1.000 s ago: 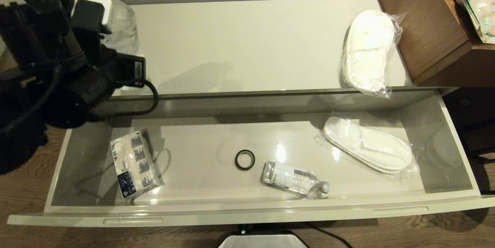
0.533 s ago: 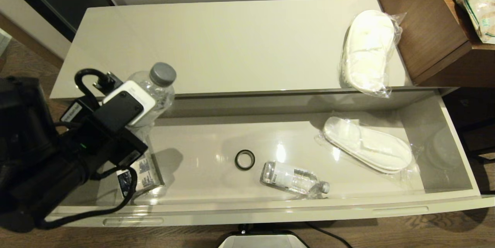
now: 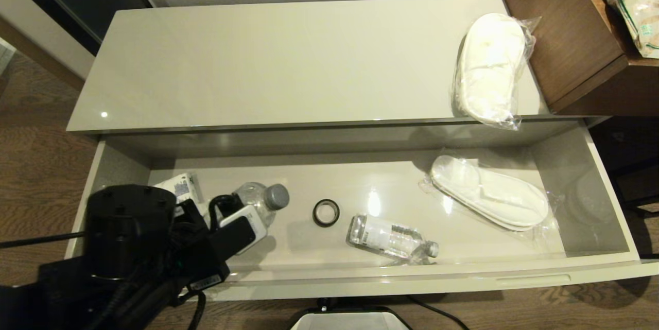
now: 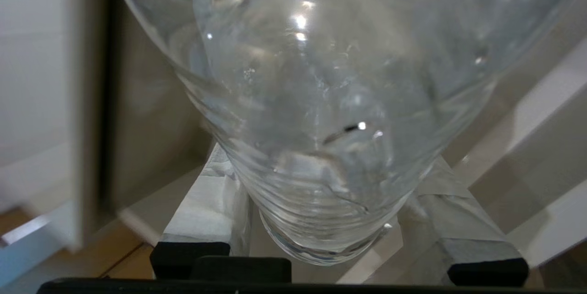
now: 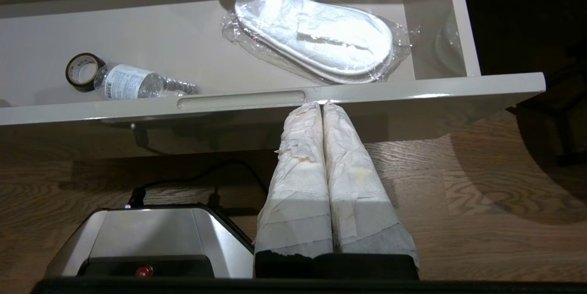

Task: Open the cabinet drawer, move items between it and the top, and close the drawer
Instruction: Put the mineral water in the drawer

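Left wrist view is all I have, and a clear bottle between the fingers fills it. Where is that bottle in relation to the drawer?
Observer: In the head view the left gripper holds the bottle low inside the drawer, at its left end, with the grey cap pointing toward the black ring.
Operator: Anything close to it?
Observer: A tissue pack lies right beside it, partly hidden by the arm. I cannot tell whether they touch.
Operator: And the right arm?
Observer: The right gripper is parked outside the drawer, in front of the front panel, with its fingers shut on nothing.
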`<state>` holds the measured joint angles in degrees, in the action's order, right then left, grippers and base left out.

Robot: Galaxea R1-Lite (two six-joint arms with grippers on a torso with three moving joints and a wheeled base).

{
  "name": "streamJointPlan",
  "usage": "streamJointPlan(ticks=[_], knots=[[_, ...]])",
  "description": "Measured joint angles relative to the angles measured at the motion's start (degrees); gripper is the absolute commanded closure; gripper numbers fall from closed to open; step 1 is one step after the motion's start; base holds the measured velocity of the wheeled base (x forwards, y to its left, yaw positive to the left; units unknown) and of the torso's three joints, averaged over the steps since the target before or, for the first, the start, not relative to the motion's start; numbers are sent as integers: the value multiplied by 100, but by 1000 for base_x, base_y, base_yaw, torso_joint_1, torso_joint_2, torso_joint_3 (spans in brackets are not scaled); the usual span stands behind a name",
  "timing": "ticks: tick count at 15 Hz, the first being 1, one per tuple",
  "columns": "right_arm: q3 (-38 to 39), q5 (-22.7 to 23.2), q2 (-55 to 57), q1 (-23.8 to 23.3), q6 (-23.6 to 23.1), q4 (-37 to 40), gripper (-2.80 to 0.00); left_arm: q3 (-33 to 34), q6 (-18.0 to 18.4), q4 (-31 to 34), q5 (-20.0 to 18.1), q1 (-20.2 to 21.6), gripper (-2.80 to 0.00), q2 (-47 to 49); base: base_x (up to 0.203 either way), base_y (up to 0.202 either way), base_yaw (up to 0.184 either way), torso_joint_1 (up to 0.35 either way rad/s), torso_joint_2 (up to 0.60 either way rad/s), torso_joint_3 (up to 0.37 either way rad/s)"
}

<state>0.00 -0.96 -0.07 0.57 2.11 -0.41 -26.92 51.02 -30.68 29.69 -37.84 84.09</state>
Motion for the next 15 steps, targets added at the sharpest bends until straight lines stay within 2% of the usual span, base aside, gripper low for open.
streamJointPlan(ticks=[4, 9, 10, 15], knots=[[0, 0, 0, 2, 0, 0, 0, -15, 17, -886, 70, -22, 0, 1458, 0, 0, 0, 0, 0, 0], [0, 2, 0, 3, 0, 1, 0, -103, 499, -3031, 279, -72, 0, 3330, 0, 0, 0, 0, 0, 0], [-5, 7, 0, -2, 0, -9, 0, -166, 563, -3289, 291, -28, 0, 3649, 0, 0, 0, 14, 56, -27], [0, -8, 2, 0, 1, -5, 0, -372, 755, -3498, 363, -184, 0, 4468, 0, 0, 0, 0, 0, 0]])
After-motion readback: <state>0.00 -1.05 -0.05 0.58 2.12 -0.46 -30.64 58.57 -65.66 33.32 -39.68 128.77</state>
